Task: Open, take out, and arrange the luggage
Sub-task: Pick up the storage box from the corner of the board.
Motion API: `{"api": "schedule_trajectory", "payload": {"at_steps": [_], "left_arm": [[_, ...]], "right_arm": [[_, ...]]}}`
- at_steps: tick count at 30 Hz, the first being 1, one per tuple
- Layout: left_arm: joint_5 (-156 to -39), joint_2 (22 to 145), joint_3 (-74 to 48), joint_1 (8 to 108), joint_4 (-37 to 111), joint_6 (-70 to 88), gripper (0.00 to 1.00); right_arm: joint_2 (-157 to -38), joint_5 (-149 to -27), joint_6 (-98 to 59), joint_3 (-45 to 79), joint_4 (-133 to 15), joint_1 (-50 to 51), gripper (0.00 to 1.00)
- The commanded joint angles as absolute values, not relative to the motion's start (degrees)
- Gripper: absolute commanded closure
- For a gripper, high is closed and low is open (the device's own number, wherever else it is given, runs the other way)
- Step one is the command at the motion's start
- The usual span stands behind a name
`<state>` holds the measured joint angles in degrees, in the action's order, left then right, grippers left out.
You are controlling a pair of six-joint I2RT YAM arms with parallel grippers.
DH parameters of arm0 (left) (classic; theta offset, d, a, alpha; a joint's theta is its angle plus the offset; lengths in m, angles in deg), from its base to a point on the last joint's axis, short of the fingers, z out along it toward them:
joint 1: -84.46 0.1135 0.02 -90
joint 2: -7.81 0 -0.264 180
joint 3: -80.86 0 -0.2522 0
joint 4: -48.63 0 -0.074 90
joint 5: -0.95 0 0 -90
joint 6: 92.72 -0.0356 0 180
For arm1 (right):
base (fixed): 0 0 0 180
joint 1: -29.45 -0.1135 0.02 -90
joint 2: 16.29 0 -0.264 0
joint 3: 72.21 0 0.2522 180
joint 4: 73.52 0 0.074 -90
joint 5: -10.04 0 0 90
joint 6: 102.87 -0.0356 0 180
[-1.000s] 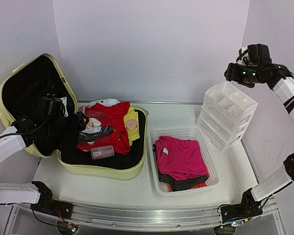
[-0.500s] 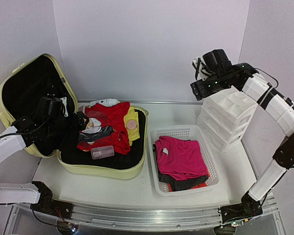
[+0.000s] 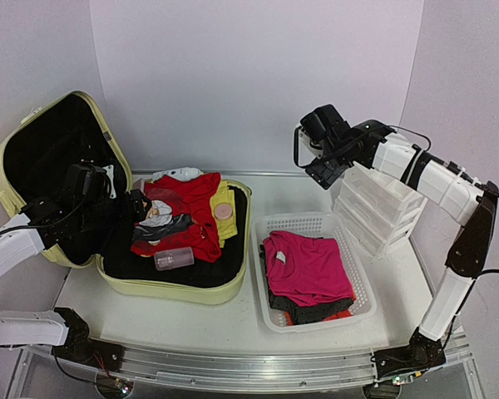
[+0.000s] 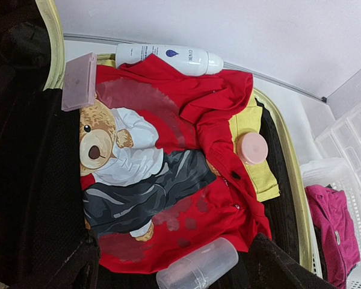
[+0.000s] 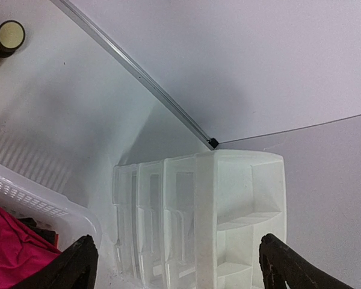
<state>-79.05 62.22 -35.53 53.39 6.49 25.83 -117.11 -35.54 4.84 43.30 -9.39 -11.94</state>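
Observation:
The luggage (image 3: 176,288) lies open at the left with its black-lined lid (image 3: 50,150) standing up. Inside are a red shirt with a bear print (image 4: 168,150), a clear plastic bottle (image 4: 198,268), a pink round jar (image 4: 251,147), a white bottle (image 4: 168,58), a yellow cloth (image 4: 253,177) and a pink flat case (image 4: 79,81). My left gripper (image 3: 137,206) hangs open just over the left side of the contents, its jaws (image 4: 177,271) empty. My right gripper (image 3: 312,156) is open and empty, high in the air beside the organizer.
A white mesh basket (image 3: 316,224) right of the luggage holds a magenta garment (image 3: 308,266) over darker clothes. A white drawer organizer (image 3: 382,195) stands at the back right, close under the right gripper (image 5: 180,262). One luggage wheel (image 5: 9,35) shows.
The right arm has swung left from the far right corner to in front of the organizer, and its jaws have widened. The left arm and the contents have not moved.

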Motion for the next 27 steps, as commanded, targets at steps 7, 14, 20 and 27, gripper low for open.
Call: {"api": "schedule_trajectory", "payload": {"at_steps": [7, 14, 20, 27], "left_arm": [[-79.49, 62.01, -33.63, 53.61, 9.05, 26.28, 0.14], [-79.51, 62.37, -33.34, 53.61, 9.12, 26.27, 0.14], [-79.47, 62.8, -33.18, 53.61, 9.12, 26.28, 0.14], [-79.64, 62.14, -33.63, 53.61, 9.12, 26.28, 0.14]], "right_arm": [[-117.36, -28.46, 9.22, 41.5, -15.14, -12.3, 0.06], [-119.39, -26.44, 10.06, 41.2, -16.06, -13.03, 0.06], [-121.68, -24.86, 10.96, 40.74, -16.93, -13.79, 0.06], [-124.0, -21.47, 12.26, 40.67, -17.48, -14.66, 0.05]]}}
